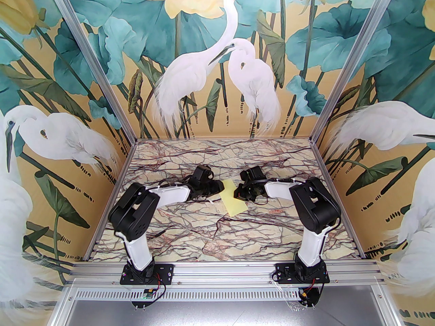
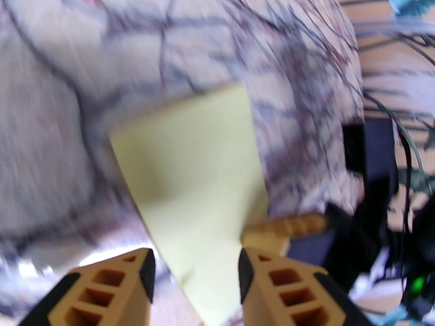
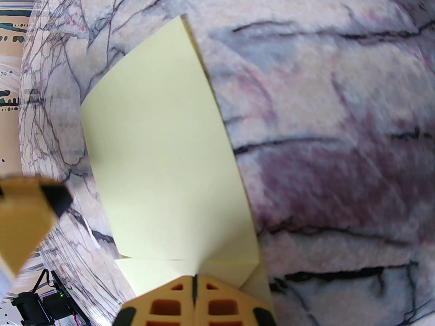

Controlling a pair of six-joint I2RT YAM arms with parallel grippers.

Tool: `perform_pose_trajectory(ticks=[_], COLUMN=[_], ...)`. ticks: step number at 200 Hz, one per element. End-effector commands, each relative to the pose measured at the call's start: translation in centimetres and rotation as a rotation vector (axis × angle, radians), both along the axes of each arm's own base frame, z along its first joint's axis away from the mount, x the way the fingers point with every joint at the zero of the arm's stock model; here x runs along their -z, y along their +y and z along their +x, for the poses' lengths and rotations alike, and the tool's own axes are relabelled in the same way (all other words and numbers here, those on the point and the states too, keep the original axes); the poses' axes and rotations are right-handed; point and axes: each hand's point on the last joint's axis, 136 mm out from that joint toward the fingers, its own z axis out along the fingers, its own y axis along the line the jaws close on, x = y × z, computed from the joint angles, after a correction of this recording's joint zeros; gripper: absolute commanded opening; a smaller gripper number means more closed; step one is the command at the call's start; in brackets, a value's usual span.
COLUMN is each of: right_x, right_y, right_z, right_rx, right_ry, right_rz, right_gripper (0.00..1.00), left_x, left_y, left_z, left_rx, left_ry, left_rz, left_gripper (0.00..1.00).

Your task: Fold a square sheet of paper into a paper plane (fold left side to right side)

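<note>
**While the right gripper [image 3: 194, 281] pinches the folded sheet, the left gripper [image 2: 196, 269] hovers half open**

Because both arms are bolted at the near edge of the marble-patterned table [image 1: 190, 239], you see the left arm [image 1: 136, 212] and the right arm [image 1: 316, 209] reach forward and bend inward, so their grippers face each other at mid-table.

Between them lies the square sheet of paper [image 1: 233, 199], pale yellow. It now reads as a narrow strip running near to far, tilted a little. That half-width shape suggests the left side already lies over the right.

From the left wrist, blurred, the tan fingers [image 2: 144, 274] stand roughly halfway apart with nothing between them. The sheet lies below the gap. You can take this hand as free, probably so it can press the crease or take a new hold.

From the right wrist, the jaws are closed tip to tip on the sheet's right long edge. Small creases fan out from where they meet, so it appears to pinch the paper rather than only touch it. That hold likely keeps the doubled layers from sliding or springing open. A short cross-crease shows just ahead of those tips.

Beyond the sheet, the table runs bare to the back wall [image 1: 217, 63], painted with white egrets among teal leaves.

By my judgement the folding is at an early stage.
</note>
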Motion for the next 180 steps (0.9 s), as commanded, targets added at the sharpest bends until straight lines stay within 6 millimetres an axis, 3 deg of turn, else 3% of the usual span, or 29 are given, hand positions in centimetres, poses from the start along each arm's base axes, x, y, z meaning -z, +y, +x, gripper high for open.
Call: perform_pose_trajectory(ticks=[1,54,69,113,180], right_x=[1.1,1.3,1.3,1.5,2.0], right_y=[-0.2,-0.2,-0.1,0.2,0.1], right_z=[-0.8,-1.0,-1.1,-1.4,-1.4], right_rx=[-0.009,-0.01,-0.009,-0.008,-0.003], right_ry=[0.018,0.022,0.024,0.029,0.036], right_rz=[-0.037,-0.035,-0.033,-0.029,-0.038], right_gripper=[0.0,0.0,0.0,0.0,0.0], left_x=[1.6,3.9,4.0,2.6,0.1], left_y=[1.4,1.6,0.8,-1.9,-3.8], left_z=[1.3,1.8,1.7,0.9,-2.0], left_rx=[-0.058,-0.085,-0.056,0.016,0.086], left_ry=[0.009,0.094,0.095,0.061,0.026], left_rz=[0.104,0.18,0.169,0.128,-0.053], left_gripper=[0.46,0.46,0.46,0.46,0.44])
